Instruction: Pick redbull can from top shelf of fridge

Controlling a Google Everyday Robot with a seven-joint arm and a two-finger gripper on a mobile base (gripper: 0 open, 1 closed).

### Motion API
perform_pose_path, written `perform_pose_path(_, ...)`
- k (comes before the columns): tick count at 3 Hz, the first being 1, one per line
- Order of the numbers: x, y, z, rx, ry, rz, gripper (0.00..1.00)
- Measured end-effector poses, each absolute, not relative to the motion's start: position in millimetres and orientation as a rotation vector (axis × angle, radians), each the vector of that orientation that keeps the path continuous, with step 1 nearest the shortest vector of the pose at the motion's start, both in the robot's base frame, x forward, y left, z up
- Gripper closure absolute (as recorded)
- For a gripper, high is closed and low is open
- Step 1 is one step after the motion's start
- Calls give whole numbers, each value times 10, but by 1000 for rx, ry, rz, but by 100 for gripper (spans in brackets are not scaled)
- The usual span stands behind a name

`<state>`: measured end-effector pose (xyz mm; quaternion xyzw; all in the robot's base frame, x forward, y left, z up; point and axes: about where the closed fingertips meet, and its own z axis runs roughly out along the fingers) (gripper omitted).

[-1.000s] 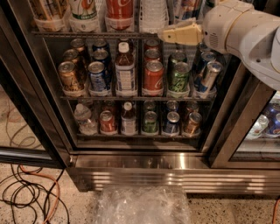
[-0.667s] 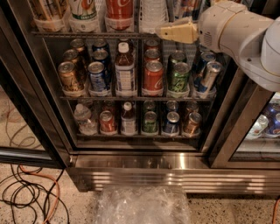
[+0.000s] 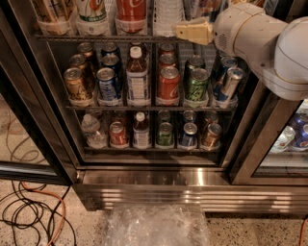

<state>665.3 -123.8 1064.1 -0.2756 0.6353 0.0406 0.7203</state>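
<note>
1. Where the fridge (image 3: 159, 182) stands open, its dark frame bounds three wire racks in view. Below them is a ribbed stainless-steel base.
2. Gripper (image 3: 182, 30): beige, pointing left, level with the front rail of the top shelf (image 3: 106, 38) and right of centre. It is just in front of a clear bottle (image 3: 166, 14). I cannot tell whether it is open or closed, and it holds nothing visible.
3. Arm (image 3: 260, 43): white and bulky, extending from the upper right. It covers the right end of the top shelf and overhangs the right column of the rack below.
4. Redbull can (image 3: 230, 82): slim, blue and silver, with its top tilted to the right. It is in the front row at the right end of the middle rack, one level below the gripper and apart from it.
   - Left edge: a green can (image 3: 197, 84) just beside it.
   - Right edge: the frame post is near.
   - Above: only a little room under the arm.
5. Top shelf stock: a red can (image 3: 131, 9) and a white-and-green can (image 3: 91, 9), both cut off by the upper edge of the view.
6. Middle rack: columns stand close together, with narrow gaps between cans.
7. Floor: cables (image 3: 33, 211) lie at the left, and a crumpled clear plastic sheet (image 3: 156, 226) lies just before the base.
</note>
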Motion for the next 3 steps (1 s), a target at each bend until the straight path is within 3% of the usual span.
perform_pose_path(1, 6745, -1236, 10660, -586, 1400, 91, 28)
perform_pose_path(3, 6757, -1218, 10723, -578, 1387, 90, 75)
